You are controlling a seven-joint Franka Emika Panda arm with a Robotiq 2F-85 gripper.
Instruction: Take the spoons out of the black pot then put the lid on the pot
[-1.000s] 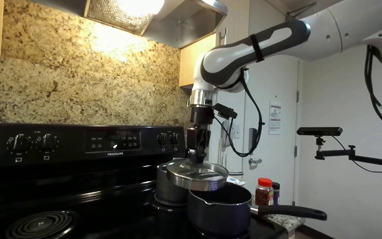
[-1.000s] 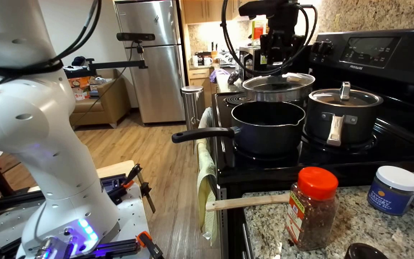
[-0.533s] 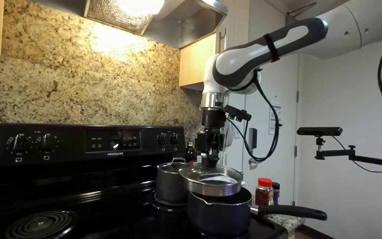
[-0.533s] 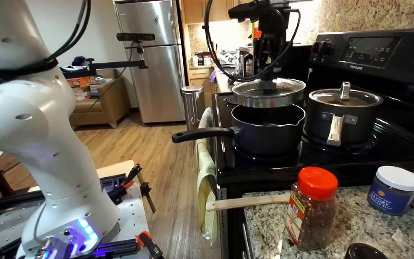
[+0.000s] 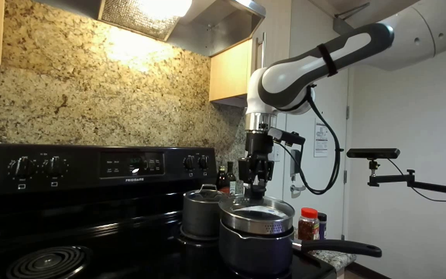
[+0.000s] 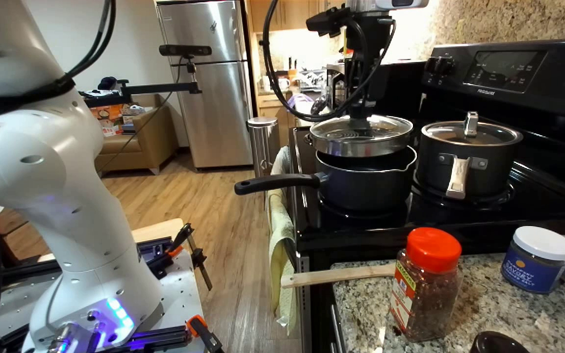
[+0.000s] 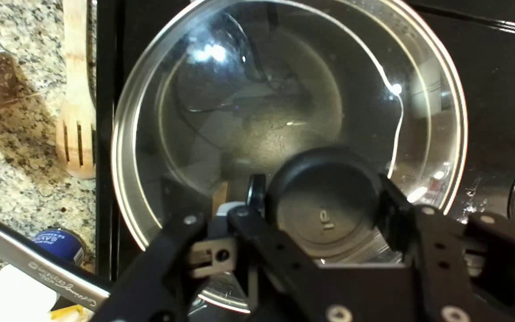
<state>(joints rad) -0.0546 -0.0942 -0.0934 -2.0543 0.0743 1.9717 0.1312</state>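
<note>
The lid, glass with a steel rim, is held level by its dark knob. My gripper is shut on the knob; its fingers sit on both sides of it in the wrist view. The black pot stands on a burner directly below. In an exterior view the lid is just above the pot, shifted slightly toward the handle side, with a gap at the rim. One slotted wooden spoon lies on the counter; its handle overhangs the edge. A second spoon does not show clearly.
A grey pot with its own lid stands close beside the black pot; its steel handle points over the counter. A red-capped spice jar and a blue jar stand on the counter. The black pot's handle sticks out sideways.
The gripper, still shut on the lid's knob, has carried the lid sideways and down, from partly beside the black pot to nearly over its opening. The pots and spoon have not moved.
</note>
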